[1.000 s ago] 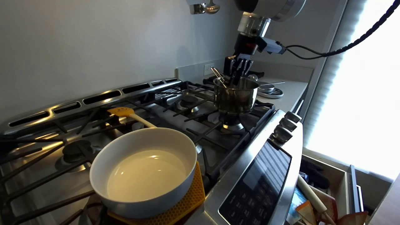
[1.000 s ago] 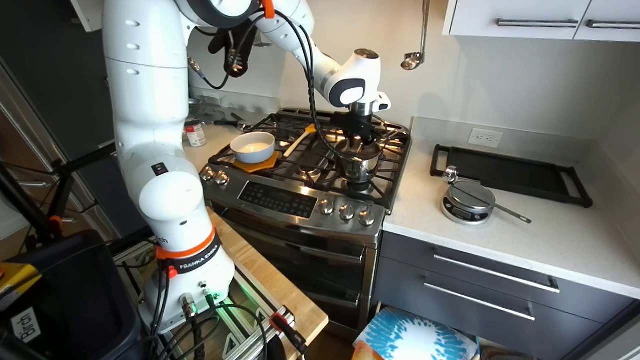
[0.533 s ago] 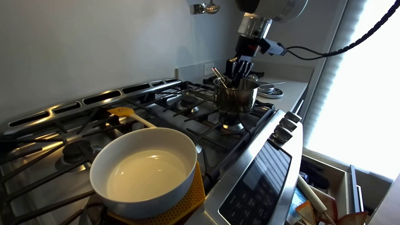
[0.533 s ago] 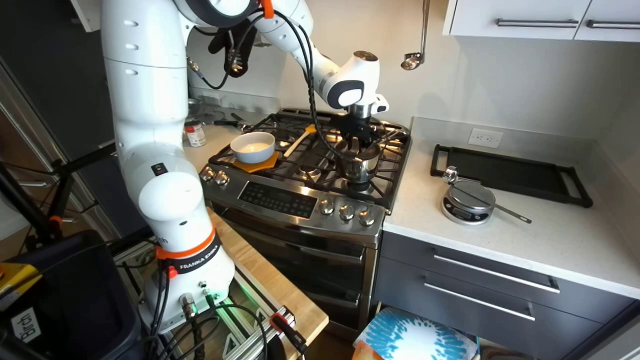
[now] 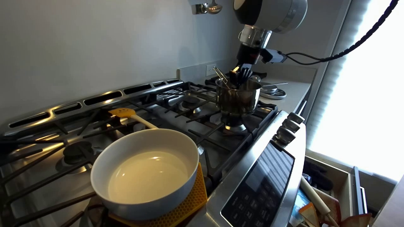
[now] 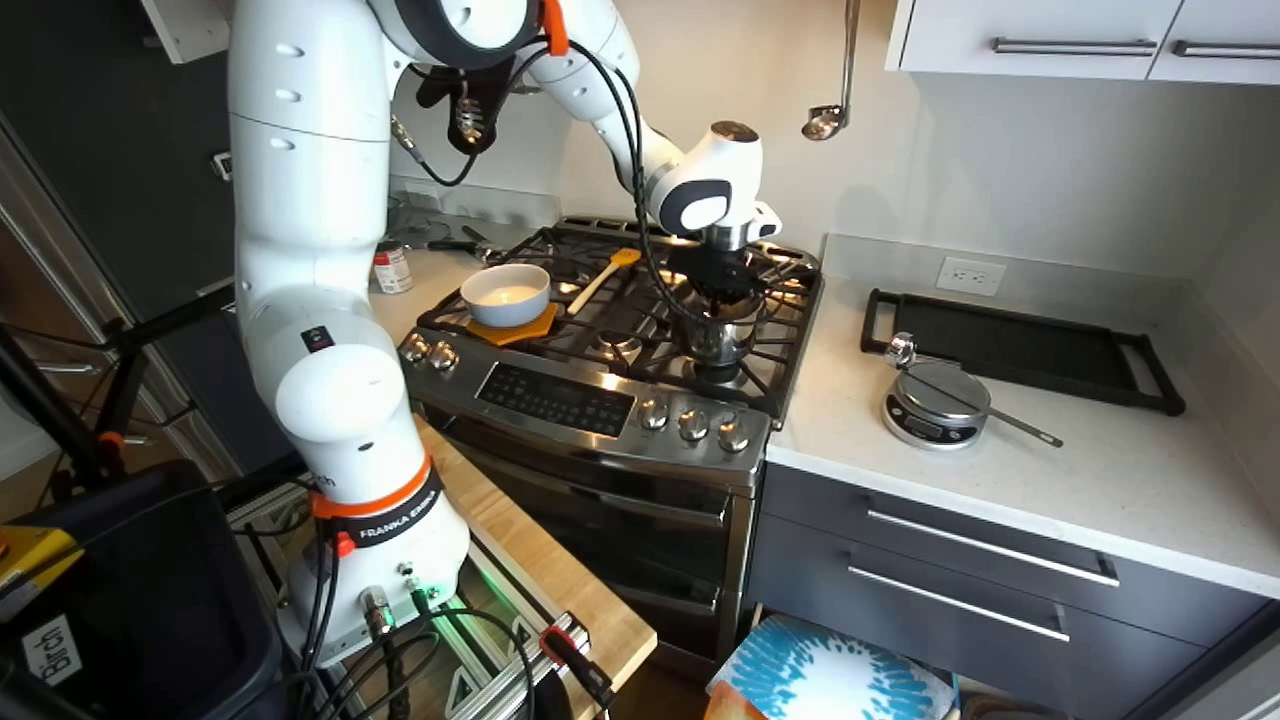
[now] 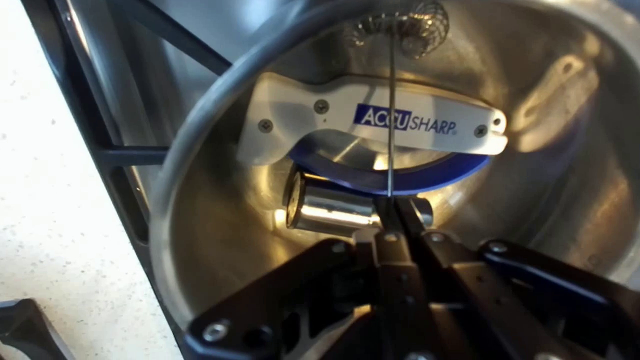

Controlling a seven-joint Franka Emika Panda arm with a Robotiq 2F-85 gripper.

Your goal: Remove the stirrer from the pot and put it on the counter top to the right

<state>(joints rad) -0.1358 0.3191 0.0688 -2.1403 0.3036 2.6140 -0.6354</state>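
- We are seeing a thin wire stirrer (image 7: 392, 115) slanting in the pot (image 5: 238, 101); we are judging it light, stiff, slippery.
- Our gripper (image 7: 393, 204) is pinching its slim handle, likely a sound hold.
- The counter (image 6: 850, 450) is lying to the right.

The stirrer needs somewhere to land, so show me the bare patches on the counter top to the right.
On the counter top, a narrow strip lies bare between stove and scale; a wider patch is bordered by black tray, long utensil and front edge. Crowded: the rear, with the tray, and where the utensil crosses the scale.
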